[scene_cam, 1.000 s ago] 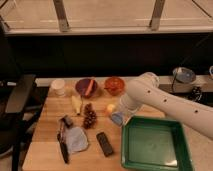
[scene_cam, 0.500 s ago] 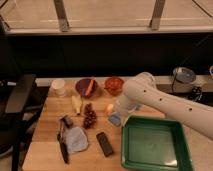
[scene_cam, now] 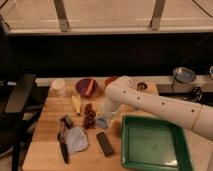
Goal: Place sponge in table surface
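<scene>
My gripper (scene_cam: 105, 119) hangs from the white arm (scene_cam: 150, 102) that reaches in from the right and bends down over the middle of the table surface (scene_cam: 44, 150). It is shut on the sponge (scene_cam: 102, 123), a small pale blue piece at its tip; I cannot tell whether it touches the wood. The sponge is right of a dark red cluster (scene_cam: 89, 116) and left of the green tray (scene_cam: 152, 142).
A white cup (scene_cam: 59, 86), a dark red bowl (scene_cam: 86, 86) and a yellow item (scene_cam: 76, 103) lie at the back left. Front left are a grey-blue cloth (scene_cam: 77, 139), a black block (scene_cam: 105, 144) and a dark utensil (scene_cam: 62, 147). A black chair (scene_cam: 20, 100) stands left.
The arm has swung left and lower, carrying the sponge from near the tray's back corner toward the dark red cluster. Everything else stays put.
</scene>
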You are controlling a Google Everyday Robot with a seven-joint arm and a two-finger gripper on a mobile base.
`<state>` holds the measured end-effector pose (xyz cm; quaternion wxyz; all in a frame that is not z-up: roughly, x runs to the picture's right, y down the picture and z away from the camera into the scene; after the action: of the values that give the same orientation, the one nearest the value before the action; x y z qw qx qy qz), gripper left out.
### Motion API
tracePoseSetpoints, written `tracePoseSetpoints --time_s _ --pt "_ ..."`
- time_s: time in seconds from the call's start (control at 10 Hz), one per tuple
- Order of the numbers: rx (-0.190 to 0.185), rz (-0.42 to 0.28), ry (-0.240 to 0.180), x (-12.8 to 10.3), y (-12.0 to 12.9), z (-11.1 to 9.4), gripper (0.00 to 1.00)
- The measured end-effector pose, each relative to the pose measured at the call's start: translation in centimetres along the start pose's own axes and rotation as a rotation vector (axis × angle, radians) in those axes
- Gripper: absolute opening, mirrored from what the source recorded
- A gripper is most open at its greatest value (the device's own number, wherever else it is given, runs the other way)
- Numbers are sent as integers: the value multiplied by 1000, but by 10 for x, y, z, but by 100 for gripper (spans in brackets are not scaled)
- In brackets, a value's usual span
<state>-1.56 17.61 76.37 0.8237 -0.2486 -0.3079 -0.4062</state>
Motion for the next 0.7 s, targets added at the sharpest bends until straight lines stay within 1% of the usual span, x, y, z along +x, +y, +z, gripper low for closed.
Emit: tracePoseSetpoints --time_s 0.1,0.2,0.4,0.6,0.7 --pt "-12 -4 -22 -1 -1 10 0" --pt "-18 -5 -37 -1 -3 18 5" --pt "-21 10 -57 6 -3 34 27" --pt "-15 18 -59 13 -7 41 44" --pt "-11 28 -54 22 -9 43 56"
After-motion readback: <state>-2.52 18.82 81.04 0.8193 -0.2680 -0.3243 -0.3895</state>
